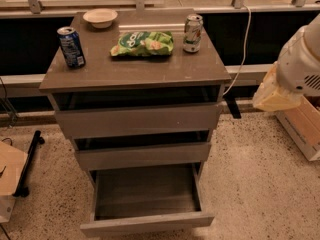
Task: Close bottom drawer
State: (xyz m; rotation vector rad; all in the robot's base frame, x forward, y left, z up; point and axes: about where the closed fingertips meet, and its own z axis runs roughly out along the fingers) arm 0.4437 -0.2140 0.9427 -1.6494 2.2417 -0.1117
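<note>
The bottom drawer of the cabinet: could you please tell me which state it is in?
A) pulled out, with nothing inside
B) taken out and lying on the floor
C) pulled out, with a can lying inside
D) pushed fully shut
A: the bottom drawer stands far forward of the cabinet and its grey box shows nothing inside; the hand is off to the cabinet's right, not touching it.
</note>
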